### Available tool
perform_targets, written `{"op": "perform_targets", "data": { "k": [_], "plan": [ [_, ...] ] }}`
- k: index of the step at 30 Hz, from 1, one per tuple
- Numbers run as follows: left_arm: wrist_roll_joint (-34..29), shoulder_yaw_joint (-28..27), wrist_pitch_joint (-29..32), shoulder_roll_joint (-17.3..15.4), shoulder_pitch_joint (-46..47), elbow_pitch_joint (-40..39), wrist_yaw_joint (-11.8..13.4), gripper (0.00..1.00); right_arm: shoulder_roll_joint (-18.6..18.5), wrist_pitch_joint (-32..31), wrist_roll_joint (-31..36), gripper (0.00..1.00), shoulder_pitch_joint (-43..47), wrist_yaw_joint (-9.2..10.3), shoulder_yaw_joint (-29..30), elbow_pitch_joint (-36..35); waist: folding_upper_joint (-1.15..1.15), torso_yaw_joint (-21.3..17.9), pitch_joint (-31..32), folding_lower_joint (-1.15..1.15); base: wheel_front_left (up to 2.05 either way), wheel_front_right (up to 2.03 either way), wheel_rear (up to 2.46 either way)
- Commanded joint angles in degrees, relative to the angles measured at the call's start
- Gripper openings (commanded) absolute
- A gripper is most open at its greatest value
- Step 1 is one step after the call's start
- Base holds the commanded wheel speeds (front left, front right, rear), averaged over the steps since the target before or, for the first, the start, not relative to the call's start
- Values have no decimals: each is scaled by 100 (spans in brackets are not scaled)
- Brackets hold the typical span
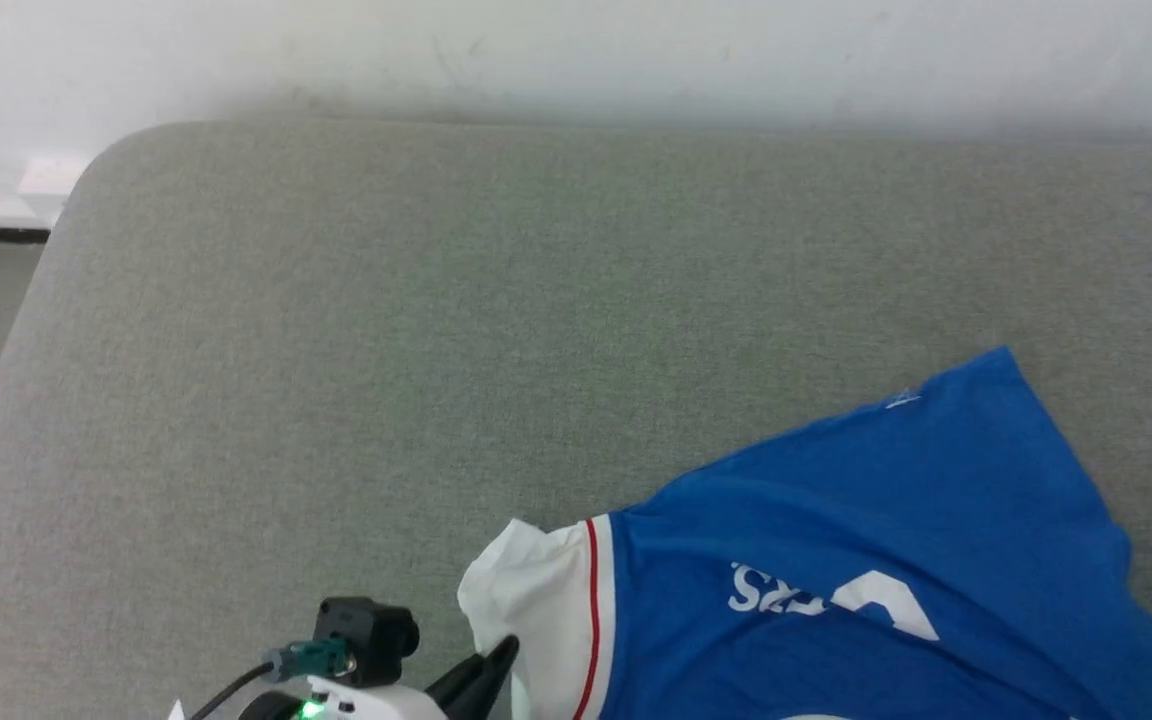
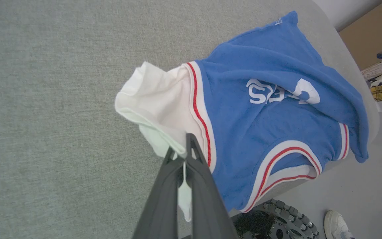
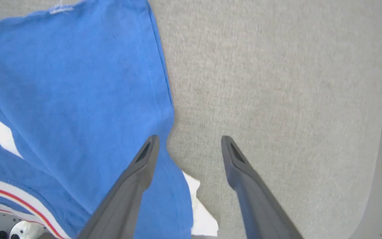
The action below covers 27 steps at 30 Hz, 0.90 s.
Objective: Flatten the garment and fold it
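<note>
Grey woven fabric covers a wide padded surface [image 1: 336, 350] with rounded corners, and behind it stands a pale wall [image 1: 576, 50]. At the lower left of the head view the left gripper [image 1: 491, 660] points up toward the cloth. In the left wrist view its two dark fingers [image 2: 164, 186] are pressed together on a fold of the white sleeve [image 2: 164, 103], and a small tongue of white cloth hangs down between them.

To the right of this sleeve runs a thin red stripe [image 1: 593, 600], and after it begins the bright blue body of the garment [image 1: 886, 520]. The garment lies on the near right part of the surface, wrinkled and not flat. White print [image 1: 776, 590] is on its chest and a small white logo [image 1: 903, 399] is near its far corner. The left wrist view shows the neckline [image 2: 287, 156], with white and red trim, hanging over the near edge of the surface.

Further right, the right gripper [image 3: 189, 144] has its fingers spread wide, with nothing between them. One finger [image 3: 134, 179] is above the blue edge of the garment and the other is above the bare grey surface. Whether they touch the cloth I cannot tell.
</note>
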<state>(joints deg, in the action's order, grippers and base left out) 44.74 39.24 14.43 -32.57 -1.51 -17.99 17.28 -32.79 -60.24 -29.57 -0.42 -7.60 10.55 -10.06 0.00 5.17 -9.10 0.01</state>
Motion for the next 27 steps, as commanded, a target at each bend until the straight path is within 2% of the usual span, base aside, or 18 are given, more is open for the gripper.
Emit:
{"op": "perform_targets", "data": {
  "k": [1, 7, 8, 15, 21, 26, 27],
  "plan": [
    [-92, 35, 22, 32, 144, -67, 27, 0, -71, 101, 28, 100, -386, 11, -235, 105, 0, 198, -217, -1, 0, 0, 0],
    [-257, 132, 64, 133, 392, -200, 22, 0, -228, 304, 274, 100, -1549, 11, -1067, 963, 0, 556, -596, -1, 0, 0, 0],
    [-257, 132, 64, 133, 392, -200, 22, 0, -228, 304, 274, 100, -1549, 11, -1067, 963, 0, 556, -596, -1, 0, 0, 0],
    [-310, 237, 38, 304, 523, -152, -9, 0, -414, 632, 512, 100, -2391, 11, -1729, 2190, 0, 911, -869, -1, 0, 0, 0],
    [-309, 290, -6, 389, 556, -60, -46, 0, -570, 899, 520, 100, -2646, 11, -2191, 2870, 0, 1092, -987, -1, 0, 0, 0],
    [-303, 313, -22, 424, 582, -5, -68, 0, -681, 880, 299, 100, -2540, 11, -2760, 3246, 0, 1144, -1031, -1, 0, 0, 0],
    [-301, 320, -22, 434, 593, 7, -74, 0, -692, 872, 235, 45, -2509, 11, -2853, 3311, 0, 1152, -1028, -1, 0, 0, 0]
  ]
}}
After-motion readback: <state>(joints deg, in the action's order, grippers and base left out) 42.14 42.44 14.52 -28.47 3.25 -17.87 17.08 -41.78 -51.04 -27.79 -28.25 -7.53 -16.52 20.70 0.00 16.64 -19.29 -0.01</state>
